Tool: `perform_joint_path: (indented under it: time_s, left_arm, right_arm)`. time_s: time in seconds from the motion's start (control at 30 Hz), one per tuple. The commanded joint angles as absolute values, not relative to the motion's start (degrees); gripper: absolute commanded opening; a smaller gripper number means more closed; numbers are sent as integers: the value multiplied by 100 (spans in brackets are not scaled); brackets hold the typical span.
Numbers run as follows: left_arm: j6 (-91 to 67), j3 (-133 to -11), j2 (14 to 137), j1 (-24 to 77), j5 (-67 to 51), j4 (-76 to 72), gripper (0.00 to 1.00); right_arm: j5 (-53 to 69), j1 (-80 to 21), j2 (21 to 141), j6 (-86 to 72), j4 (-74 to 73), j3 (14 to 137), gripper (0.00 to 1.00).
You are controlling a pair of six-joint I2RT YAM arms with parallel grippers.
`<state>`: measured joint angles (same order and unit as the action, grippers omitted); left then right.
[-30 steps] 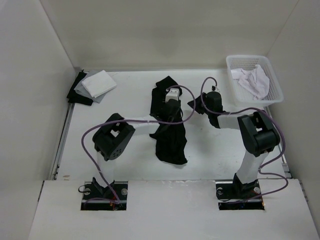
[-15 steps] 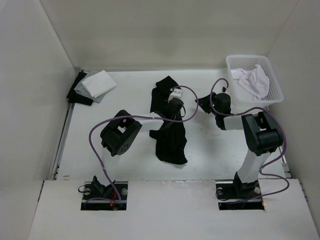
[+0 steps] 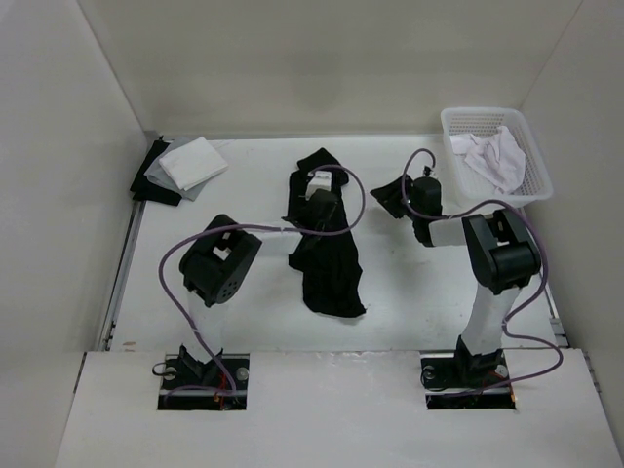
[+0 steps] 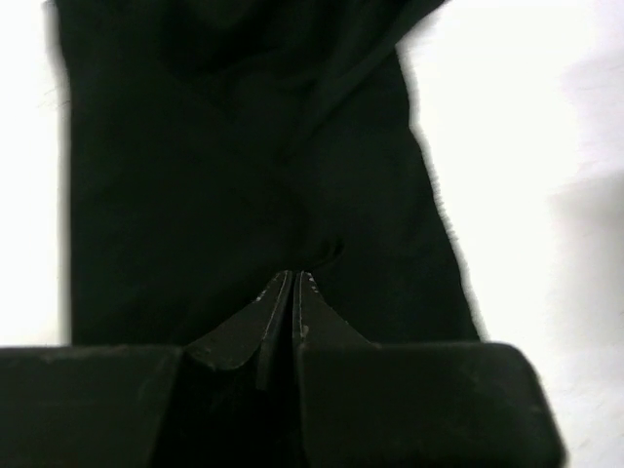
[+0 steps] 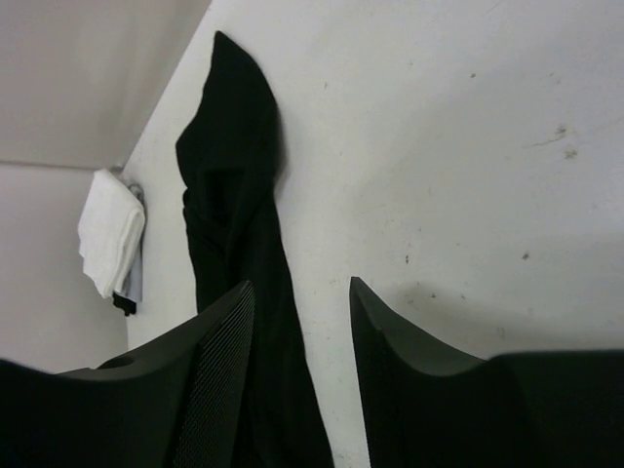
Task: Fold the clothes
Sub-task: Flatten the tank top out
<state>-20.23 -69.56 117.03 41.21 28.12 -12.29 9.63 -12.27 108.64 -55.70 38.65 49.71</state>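
Note:
The clothes [image 3: 331, 273] are a black garment lying in a long crumpled strip down the middle of the table. My left gripper [image 3: 320, 200] is down on its upper half. In the left wrist view the black fabric [image 4: 244, 146] fills the middle of the frame, and the left gripper [image 4: 293, 274] is shut, pinching a small pucker of it at the tips. My right gripper [image 3: 390, 198] stands to the right of the garment, apart from it. The right wrist view shows the right gripper [image 5: 302, 292] open over bare table with nothing between the fingers. The black garment [image 5: 234, 195] runs along its left finger.
A white plastic basket [image 3: 534, 187] holding a white garment [image 3: 492, 156] stands at the back right. A stack of white and grey fabric squares [image 3: 190, 164] lies at the back left, also visible as a white folded cloth [image 5: 112, 244]. White walls enclose the table.
My left gripper has shut on the black garment and shifted slightly left. My right gripper has opened, ending just right of the fabric.

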Motion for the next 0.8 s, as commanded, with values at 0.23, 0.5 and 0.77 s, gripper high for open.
perform_joint_path:
  time_s: [0.23,0.5,0.77]
  left_arm:
    - [-3593,-4739,9045,3125,2628,-1793,1]
    - [-4438,-3604,8429,2483,2312,-2170,1]
    - [-4781,-3226,8068,2026,2013,-2434,1]
  right_arm:
    - [1002,-1612,11469,-4835,2148,7002,55]
    - [896,-1639,12436,-4158,54,8946,55]
    - [1212,-1648,13394,-3884,-1212,10537,45]
